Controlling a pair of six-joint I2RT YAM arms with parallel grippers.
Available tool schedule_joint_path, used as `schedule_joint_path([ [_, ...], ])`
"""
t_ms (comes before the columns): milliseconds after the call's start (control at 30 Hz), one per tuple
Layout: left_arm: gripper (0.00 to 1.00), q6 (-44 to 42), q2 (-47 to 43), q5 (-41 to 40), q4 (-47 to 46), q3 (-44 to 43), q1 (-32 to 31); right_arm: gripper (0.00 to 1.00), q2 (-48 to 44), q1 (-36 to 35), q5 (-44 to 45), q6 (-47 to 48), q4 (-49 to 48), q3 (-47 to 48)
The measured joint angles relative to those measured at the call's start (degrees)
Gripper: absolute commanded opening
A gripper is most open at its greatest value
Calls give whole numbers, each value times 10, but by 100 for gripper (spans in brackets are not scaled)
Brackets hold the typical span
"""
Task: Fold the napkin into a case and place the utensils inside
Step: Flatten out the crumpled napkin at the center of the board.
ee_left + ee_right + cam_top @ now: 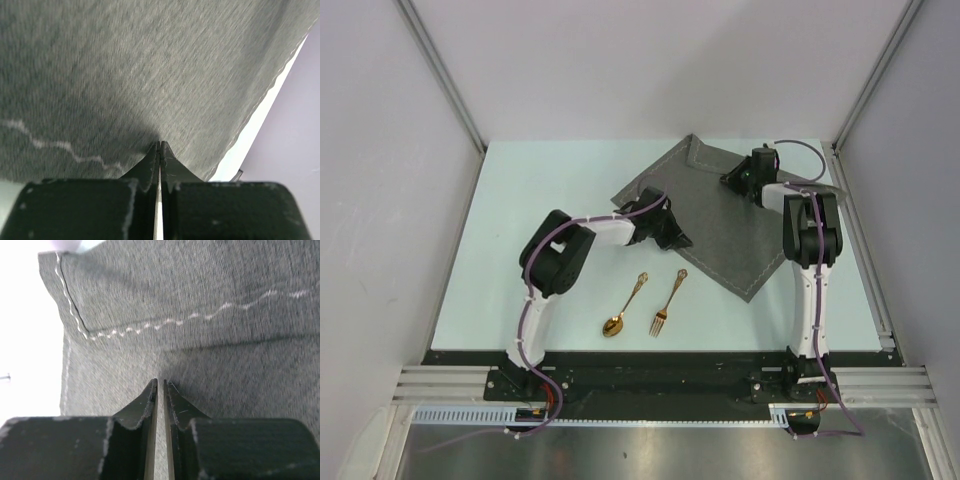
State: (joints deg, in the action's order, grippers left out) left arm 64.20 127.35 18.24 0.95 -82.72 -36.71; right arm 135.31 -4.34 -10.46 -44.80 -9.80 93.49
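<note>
While the left gripper (672, 236) pinches narrowly onto the grey napkin (720, 225) and the right gripper is closed just over it at upper right (spoon (626, 303) and fork (670, 297) lie below), a shallow bite could slip mid-fold.

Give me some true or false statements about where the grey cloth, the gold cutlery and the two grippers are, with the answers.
1. The small gold spoon and gold fork lie on the pale table, apart from the dark grey woven napkin. True.
2. The napkin is folded into a narrow pouch. False: it lies spread out, roughly square.
3. In the top view the spoon lies right of the fork. False: it lies left of it.
4. The left gripper stands wide open. False: its fingers are closed at the napkin's edge.
5. The right gripper is over the napkin. True.
</note>
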Motion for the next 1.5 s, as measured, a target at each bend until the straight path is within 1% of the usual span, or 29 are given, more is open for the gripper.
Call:
schedule_joint_path([
  [233,0,-1,-17,2,2,25,-11,16,35,9,-3,-54,-41,27],
  [367,0,-1,-17,5,4,26,-19,18,62,16,-2,-87,-81,49],
  [500,0,-2,-17,6,5,26,-23,22,114,26,7,-127,-129,102],
  [567,0,-5,-18,6,6,26,-23,24,153,33,19,-136,-132,164],
  [633,0,-19,-20,5,7,26,-24,26,204,42,22,-136,-111,262],
  [667,1,-32,-22,4,10,26,-26,31,228,47,22,-135,-99,311],
  [700,2,-45,-24,4,14,25,-27,32,245,51,20,-132,-85,351],
  [733,6,-62,-27,4,20,25,-28,34,260,57,16,-122,-54,400],
  [767,8,-79,-30,3,23,24,-29,36,263,60,12,-116,-34,421],
  [833,12,-105,-35,2,30,24,-29,47,246,68,3,-94,2,430],
  [900,13,-121,-38,3,28,24,-27,50,186,73,-1,-75,16,360],
  [933,13,-126,-40,5,26,24,-25,53,143,73,-1,-61,28,300],
  [1000,15,-128,-42,17,14,25,-19,54,62,71,-2,-34,63,209],
  [1133,23,-124,-45,37,-30,27,3,54,-48,57,-8,13,141,123],
  [1233,24,-120,-56,47,-54,32,19,54,-117,40,-1,47,180,52],
  [1333,25,-117,-66,53,-73,32,33,54,-167,17,18,69,201,-39],
  [1467,25,-112,-74,60,-90,33,40,53,-189,-9,50,80,212,-151],
  [1500,25,-111,-75,61,-94,34,40,53,-195,-11,54,75,202,-173],
])
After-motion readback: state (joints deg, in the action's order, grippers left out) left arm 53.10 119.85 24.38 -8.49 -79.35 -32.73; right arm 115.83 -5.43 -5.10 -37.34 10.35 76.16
